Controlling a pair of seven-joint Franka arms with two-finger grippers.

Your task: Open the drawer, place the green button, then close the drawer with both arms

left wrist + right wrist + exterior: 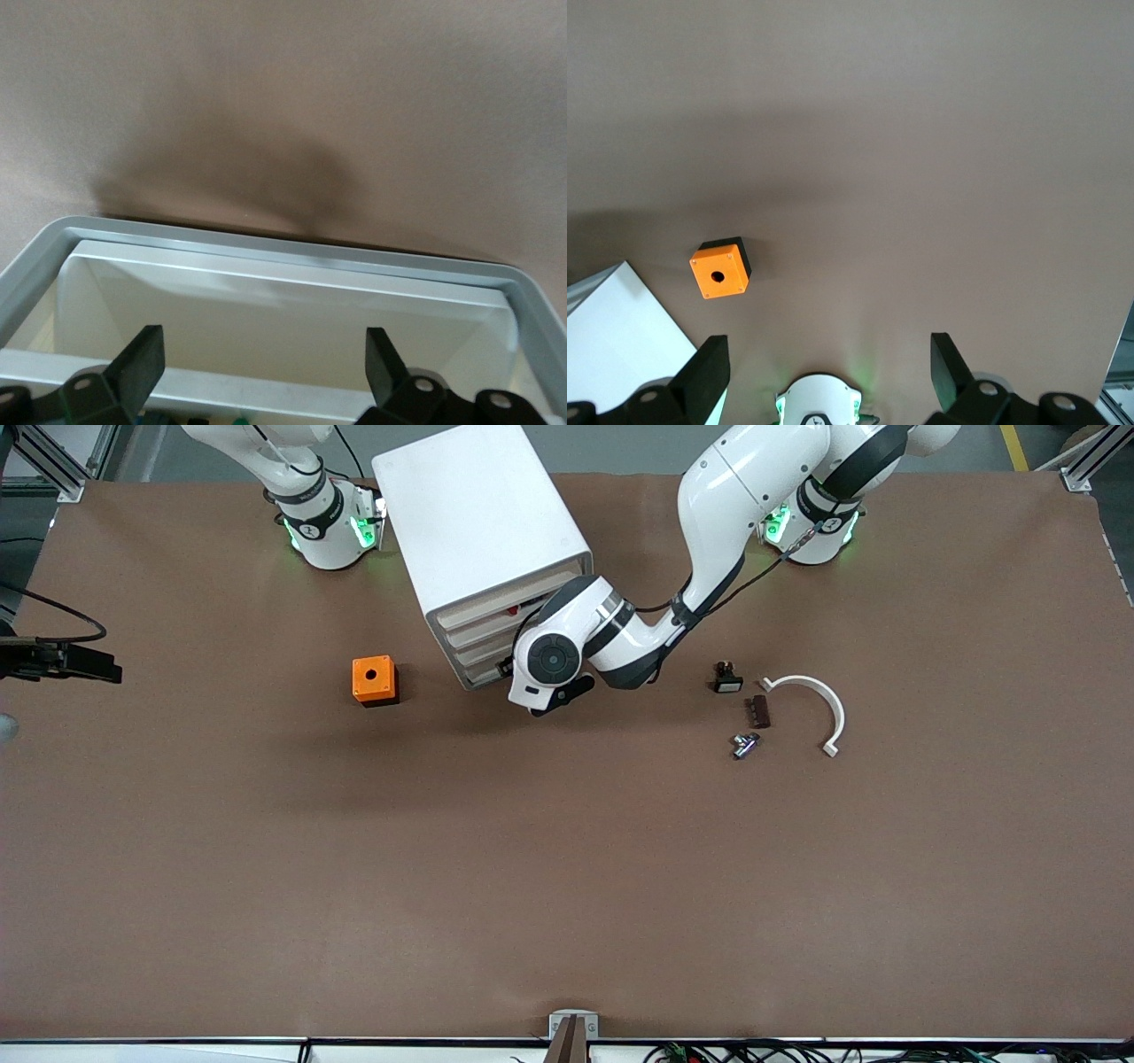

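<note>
White cabinet (478, 522), orange cube (374, 680) (black base), brown table (567, 868)

We found the white rounded box cabinet (483, 531) fronted closely by the left arm's wrist (567, 651), blocking its drawers; the orange cube with a hole (374, 680) stood beside (brown table (567, 868) nearer the camera lay open).

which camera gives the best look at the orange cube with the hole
The right wrist view: the orange cube sits whole and unobstructed beside the cabinet. The front view shows it too, smaller. The left wrist view misses it.
</note>
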